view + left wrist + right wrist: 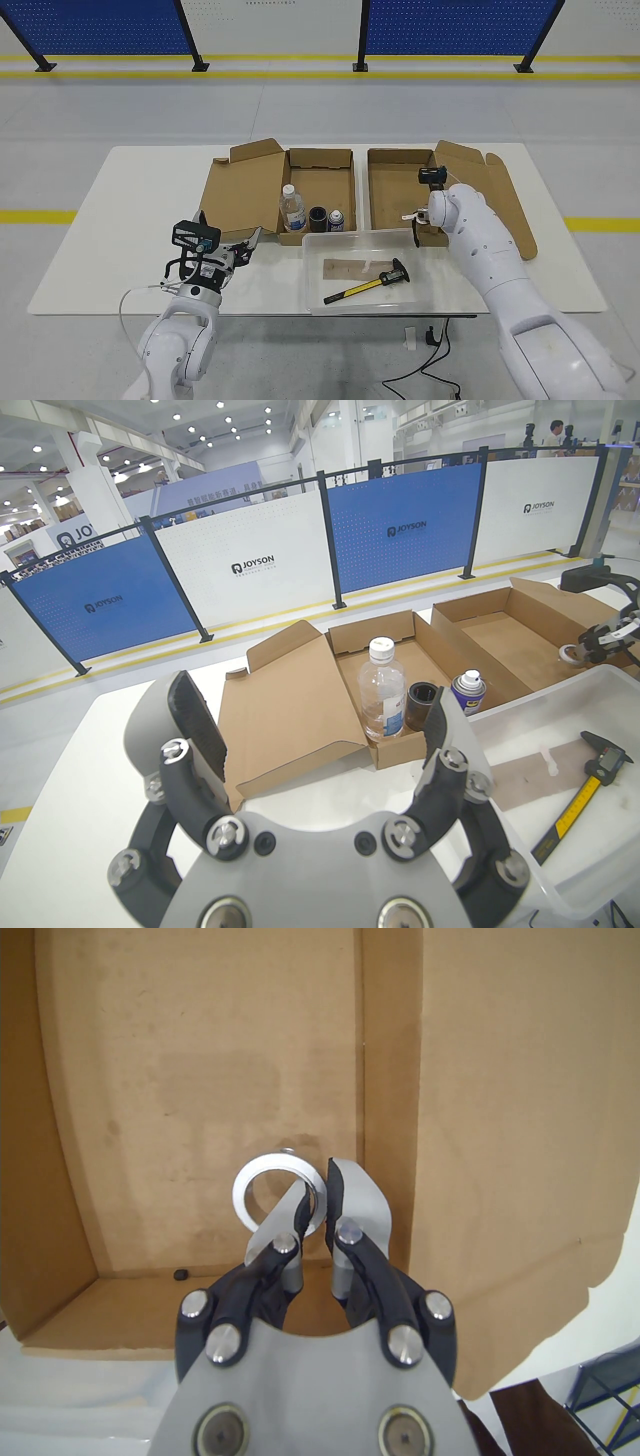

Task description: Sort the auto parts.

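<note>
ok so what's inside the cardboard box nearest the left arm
A clear water bottle, a black cylinder and a blue spray can stand in a row along the near wall of the box. The floor beneath them is covered, so anything small there can't be seen.

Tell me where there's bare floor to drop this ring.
Right box: bare wall to wall under the ring, save a small black bit by one wall. Left box: crowded along its near wall by bottle, black cylinder, spray can; its far half is free.
</note>
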